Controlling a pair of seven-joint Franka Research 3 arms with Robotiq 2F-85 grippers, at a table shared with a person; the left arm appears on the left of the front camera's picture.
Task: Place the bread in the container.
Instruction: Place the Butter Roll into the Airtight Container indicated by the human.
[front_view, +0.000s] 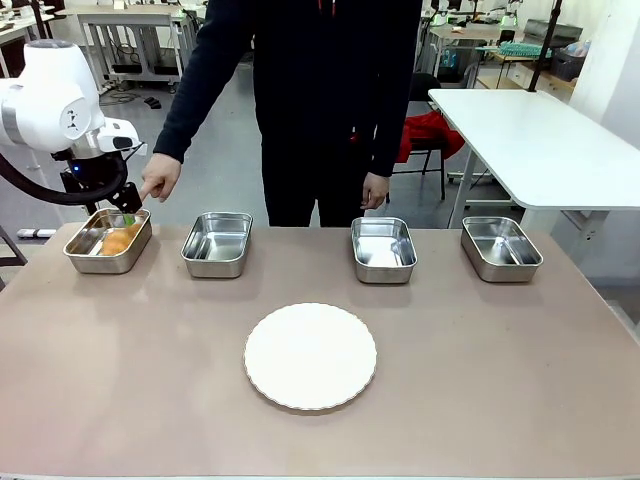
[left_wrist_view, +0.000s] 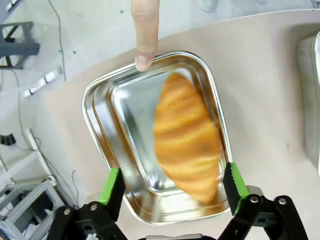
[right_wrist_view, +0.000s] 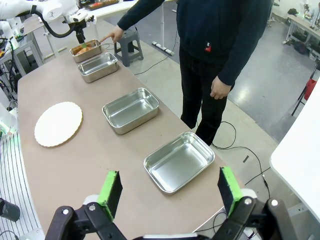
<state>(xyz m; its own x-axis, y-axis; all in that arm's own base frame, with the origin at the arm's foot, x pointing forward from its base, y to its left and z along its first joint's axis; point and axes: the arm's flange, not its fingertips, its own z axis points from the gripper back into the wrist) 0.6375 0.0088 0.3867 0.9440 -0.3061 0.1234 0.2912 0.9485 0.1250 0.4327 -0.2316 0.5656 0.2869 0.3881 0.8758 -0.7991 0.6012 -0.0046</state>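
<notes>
The bread, a golden-brown croissant (left_wrist_view: 187, 140), lies inside the leftmost steel container (left_wrist_view: 100, 125) at the table's far left. In the front view the croissant (front_view: 118, 241) shows as an orange shape in that tray (front_view: 100, 262). My left gripper (left_wrist_view: 173, 185) hovers just above the tray and is open, its green pads wide on either side of the croissant without touching it; from the front, the left gripper (front_view: 125, 205) stands over the tray's far edge. A person's finger (left_wrist_view: 145, 45) points at the tray's rim. My right gripper (right_wrist_view: 170, 187) is open and holds nothing, high above the table's right end.
Three more steel trays (front_view: 217, 243) (front_view: 383, 249) (front_view: 500, 247) line the far side of the table. A round white plate (front_view: 310, 356) sits in the middle. The person (front_view: 330, 100) stands at the far edge, with one hand (front_view: 160, 177) by the left tray.
</notes>
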